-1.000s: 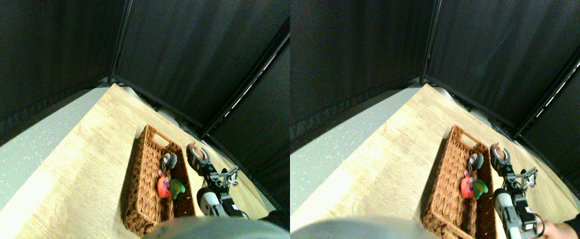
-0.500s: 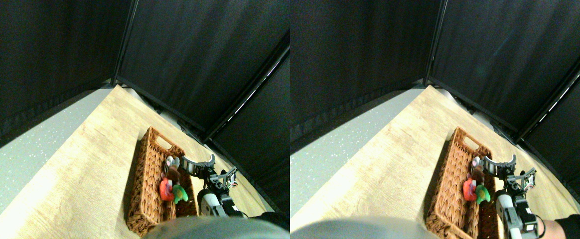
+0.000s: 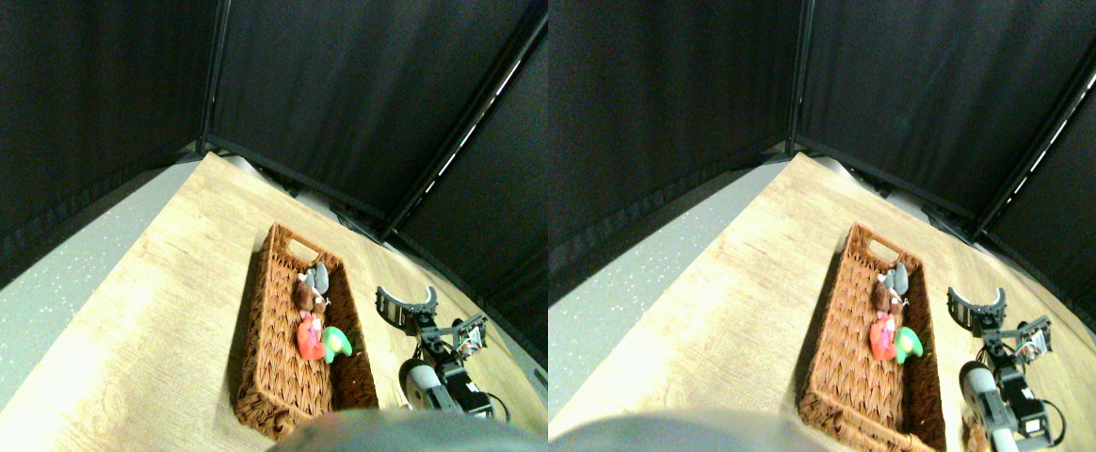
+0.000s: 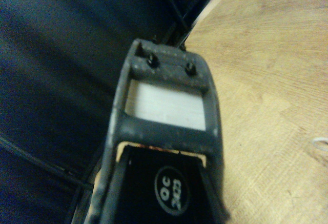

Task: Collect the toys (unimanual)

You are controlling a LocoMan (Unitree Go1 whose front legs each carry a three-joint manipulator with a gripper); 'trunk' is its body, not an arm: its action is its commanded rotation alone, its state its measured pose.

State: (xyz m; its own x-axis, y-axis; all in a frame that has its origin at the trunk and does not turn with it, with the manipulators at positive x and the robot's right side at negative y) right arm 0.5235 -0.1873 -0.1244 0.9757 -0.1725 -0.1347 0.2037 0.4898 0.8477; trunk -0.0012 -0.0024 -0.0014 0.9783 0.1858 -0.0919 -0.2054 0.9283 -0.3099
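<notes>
toys lie clustered in the long woven wicker basket (image 3: pixel 275 372) on the wooden tabletop (image 3: pixel 171 311): grey plush (image 3: pixel 315 278), brown plush (image 3: pixel 306 298), red-pink plush (image 3: pixel 308 337), green plush (image 3: pixel 336 343), touching. right gripper (image 3: pixel 406 303) hangs just beside the basket, fingers spread and empty, likely after a drop.

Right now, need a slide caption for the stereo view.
Open right gripper hangs empty beside the wicker basket, which holds grey, brown, red and green plush toys.
</notes>
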